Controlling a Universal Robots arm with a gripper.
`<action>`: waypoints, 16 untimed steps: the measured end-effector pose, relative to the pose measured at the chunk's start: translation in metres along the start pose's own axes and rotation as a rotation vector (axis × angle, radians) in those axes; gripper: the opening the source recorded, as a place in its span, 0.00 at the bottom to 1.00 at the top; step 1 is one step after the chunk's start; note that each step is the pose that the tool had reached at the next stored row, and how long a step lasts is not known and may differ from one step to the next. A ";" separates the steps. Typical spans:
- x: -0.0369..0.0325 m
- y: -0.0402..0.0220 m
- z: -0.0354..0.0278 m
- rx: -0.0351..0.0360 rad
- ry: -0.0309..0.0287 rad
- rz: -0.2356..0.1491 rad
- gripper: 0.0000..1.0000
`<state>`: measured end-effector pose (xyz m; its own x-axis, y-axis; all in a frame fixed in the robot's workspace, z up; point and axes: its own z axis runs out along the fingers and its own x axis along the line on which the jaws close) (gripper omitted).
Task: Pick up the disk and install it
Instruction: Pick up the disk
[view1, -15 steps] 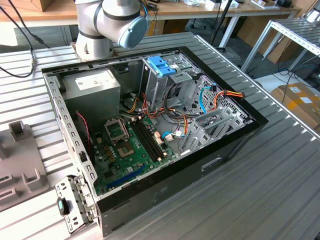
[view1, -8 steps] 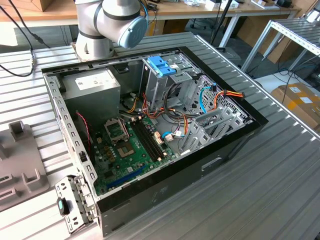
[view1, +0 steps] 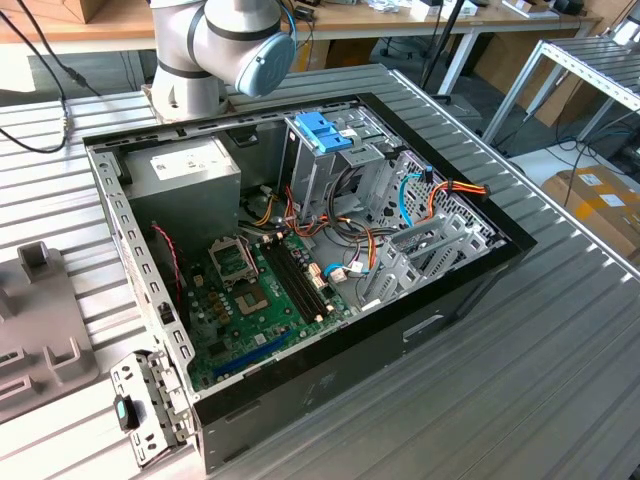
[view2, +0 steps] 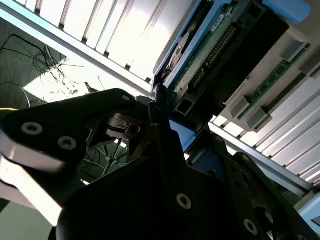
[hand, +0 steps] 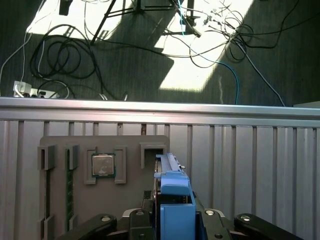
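Observation:
The disk (hand: 172, 200) stands on edge between my fingers, its blue carrier rail facing the first wrist view. The second wrist view shows the disk (view2: 210, 47) from the side, with its green circuit board and blue rail running away from the black fingers (view2: 75, 145). My gripper (hand: 172, 217) is shut on the disk's near end; in the second wrist view the gripper (view2: 157, 107) pinches the blue rail. The disk hangs above the ribbed metal table (hand: 250, 160), beside a grey fixture tray (hand: 60, 145).
The open computer case (view1: 300, 250) lies on the table (view1: 560, 360), with a drive cage and blue latch (view1: 322, 130), a power-supply box (view1: 190, 170) and a motherboard (view1: 260, 290). The fixture tray holds a processor chip (hand: 103, 165). Cables lie on the floor (hand: 65, 55) past the table edge.

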<state>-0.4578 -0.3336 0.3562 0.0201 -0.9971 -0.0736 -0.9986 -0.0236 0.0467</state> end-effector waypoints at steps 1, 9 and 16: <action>0.0000 0.0000 0.0000 0.0000 0.0000 0.000 0.37; -0.0003 0.0002 -0.0040 0.0000 -0.0001 0.000 0.37; -0.0009 0.0006 -0.0126 -0.0001 -0.0008 0.000 0.37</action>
<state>-0.4578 -0.3336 0.3689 0.0201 -0.9970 -0.0744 -0.9986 -0.0236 0.0468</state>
